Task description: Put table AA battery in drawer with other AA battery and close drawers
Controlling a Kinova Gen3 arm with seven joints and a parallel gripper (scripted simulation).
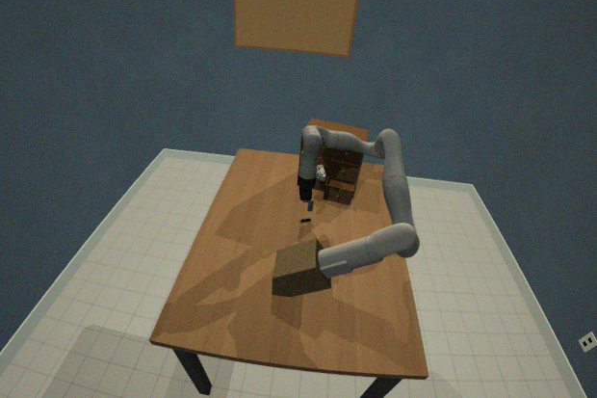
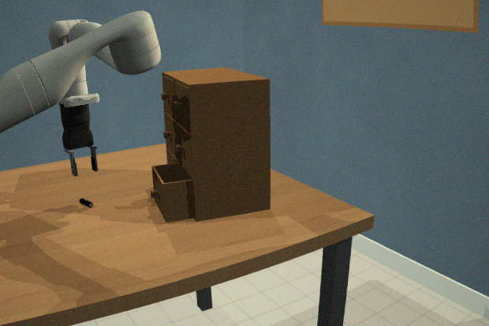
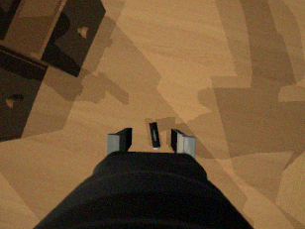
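The black AA battery (image 1: 305, 220) (image 2: 86, 203) (image 3: 154, 135) lies on its side on the table. My gripper (image 2: 83, 173) (image 3: 151, 137) is open and empty, pointing down above the battery; in the wrist view the battery shows between the two fingers, farther down. The brown chest (image 2: 231, 148) stands upright on the table. Its bottom drawer on the one side (image 1: 338, 194) (image 2: 176, 200) (image 3: 74, 36) is pulled partly out, with its open top showing. The other drawers look pushed in. What lies in the open drawer is not visible.
A box-shaped block (image 1: 298, 265) stands on the table by the arm's base. The arm (image 1: 400, 195) (image 2: 47, 73) arches over the table's right side in the top view. The open drawer's knob (image 2: 154, 194) (image 3: 83, 32) sticks out toward the battery's side.
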